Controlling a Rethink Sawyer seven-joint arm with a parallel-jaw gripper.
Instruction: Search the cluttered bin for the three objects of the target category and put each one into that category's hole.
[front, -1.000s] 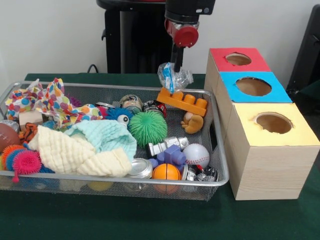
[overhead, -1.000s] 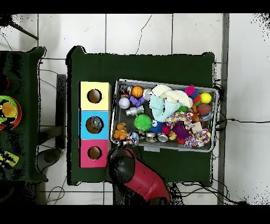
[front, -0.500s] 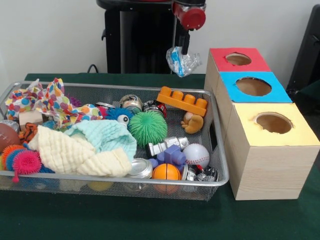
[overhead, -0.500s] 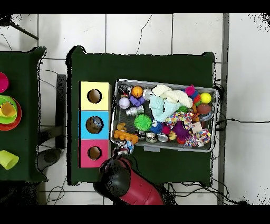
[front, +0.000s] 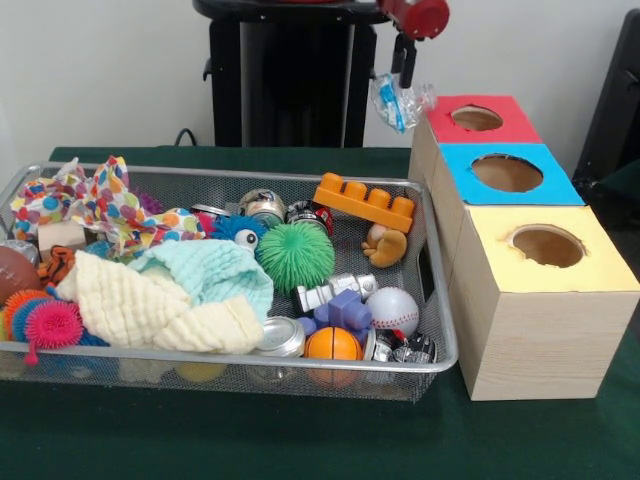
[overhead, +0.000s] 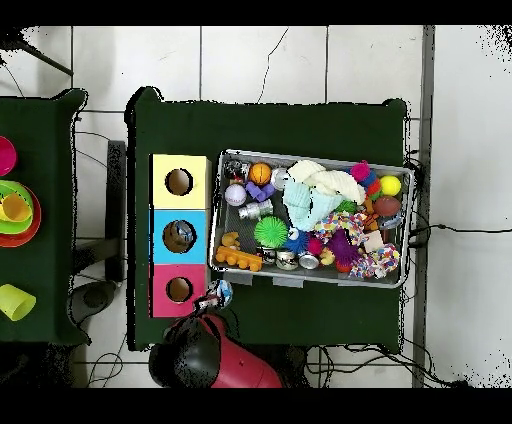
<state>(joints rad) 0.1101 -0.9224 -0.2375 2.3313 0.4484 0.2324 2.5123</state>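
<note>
We see the gripper (front: 405, 68) clamped on a crinkly plastic bottle (front: 398, 101), which has moved from above the wire bin (front: 436, 330) to beside the red box (front: 432, 120) (probably its hole comes next)

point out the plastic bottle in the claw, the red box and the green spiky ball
plastic bottle (front: 398, 100), front view, crinkled middle
red box (front: 505, 126), front view, top face right of hole
green spiky ball (front: 295, 256), front view, centre

No text, label, brand or number can be read anywhere.
</note>
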